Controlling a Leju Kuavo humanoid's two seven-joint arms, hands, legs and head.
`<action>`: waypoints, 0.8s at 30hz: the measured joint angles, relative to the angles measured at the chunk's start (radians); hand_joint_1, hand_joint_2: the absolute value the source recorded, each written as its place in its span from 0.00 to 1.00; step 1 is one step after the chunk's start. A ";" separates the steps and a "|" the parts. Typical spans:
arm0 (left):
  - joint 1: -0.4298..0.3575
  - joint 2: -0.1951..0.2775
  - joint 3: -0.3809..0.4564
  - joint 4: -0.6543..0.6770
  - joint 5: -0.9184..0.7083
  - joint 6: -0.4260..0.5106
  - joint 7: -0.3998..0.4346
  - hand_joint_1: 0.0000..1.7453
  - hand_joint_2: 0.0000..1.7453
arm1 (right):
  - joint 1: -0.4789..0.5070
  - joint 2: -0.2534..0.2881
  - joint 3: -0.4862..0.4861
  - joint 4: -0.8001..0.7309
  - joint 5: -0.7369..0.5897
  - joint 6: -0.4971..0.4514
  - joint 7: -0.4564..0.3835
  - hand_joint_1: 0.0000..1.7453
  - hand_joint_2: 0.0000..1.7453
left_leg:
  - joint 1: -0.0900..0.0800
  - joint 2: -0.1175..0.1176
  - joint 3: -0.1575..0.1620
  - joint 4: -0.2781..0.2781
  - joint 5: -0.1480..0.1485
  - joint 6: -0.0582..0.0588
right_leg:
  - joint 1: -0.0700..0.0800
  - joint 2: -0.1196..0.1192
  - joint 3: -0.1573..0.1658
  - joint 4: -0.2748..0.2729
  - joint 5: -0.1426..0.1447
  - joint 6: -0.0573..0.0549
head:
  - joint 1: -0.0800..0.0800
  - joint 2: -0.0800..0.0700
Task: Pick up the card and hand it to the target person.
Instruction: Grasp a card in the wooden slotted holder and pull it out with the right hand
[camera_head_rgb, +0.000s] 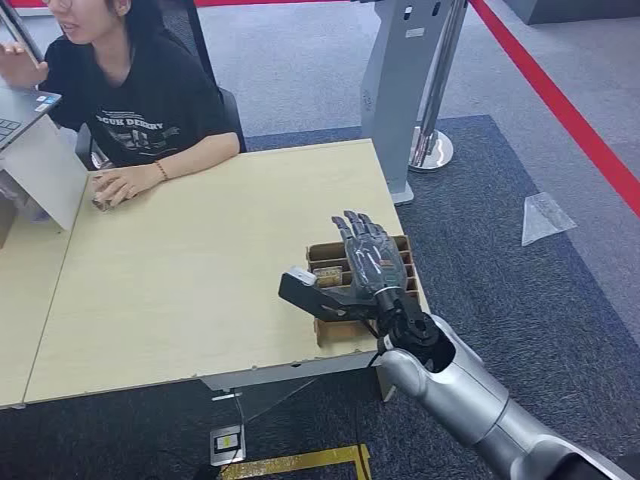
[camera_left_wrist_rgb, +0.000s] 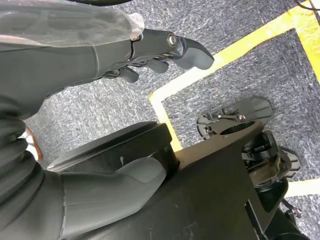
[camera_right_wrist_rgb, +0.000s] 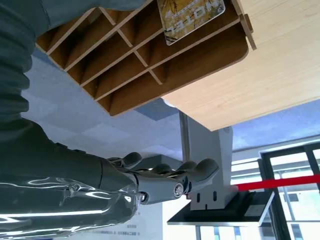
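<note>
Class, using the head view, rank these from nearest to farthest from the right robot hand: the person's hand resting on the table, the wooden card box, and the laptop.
1. The wooden card box, directly beneath the right robot hand at the table's right edge.
2. The person's hand, resting on the table at its far left side.
3. The laptop, at the picture's far left edge, beyond that hand.

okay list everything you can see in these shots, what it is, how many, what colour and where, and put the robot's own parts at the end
table: one, light wood, centre.
card rack: one, brown slotted wood, table's near right corner.
card: one, gold-brown printed, lying in the rack.
laptop: one, grey, far left.
person: one, black T-shirt, seated at the far side, hand on the table.
stand: one, grey, on the carpet beyond the table.
barrier belt: red line, right.
right hand: one, dark, fingers spread, over the rack.
left hand: one, dark, above the carpet.
</note>
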 joint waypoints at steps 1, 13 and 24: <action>0.000 0.000 0.000 0.000 0.000 0.000 0.000 0.00 1.00 | 0.000 0.000 0.000 0.000 0.000 0.000 0.000 0.02 1.00 | 0.000 0.000 0.000 0.000 0.000 0.000 | 0.000 0.000 0.000 0.000 0.000 0.000 | 0.000 0.000; -0.002 0.000 0.000 0.000 -0.003 -0.002 0.000 0.00 1.00 | -0.007 0.003 0.002 0.023 -0.001 0.011 -0.002 0.30 1.00 | 0.000 0.000 0.000 0.000 0.000 0.000 | 0.000 0.000 0.000 0.000 0.000 0.000 | 0.000 0.000; -0.004 -0.002 0.000 0.000 -0.002 -0.002 0.003 0.00 1.00 | -0.025 0.019 0.008 0.080 -0.008 0.005 -0.007 0.33 1.00 | 0.000 0.000 0.000 0.000 0.000 0.000 | 0.000 0.000 0.000 0.000 0.000 0.000 | 0.000 0.000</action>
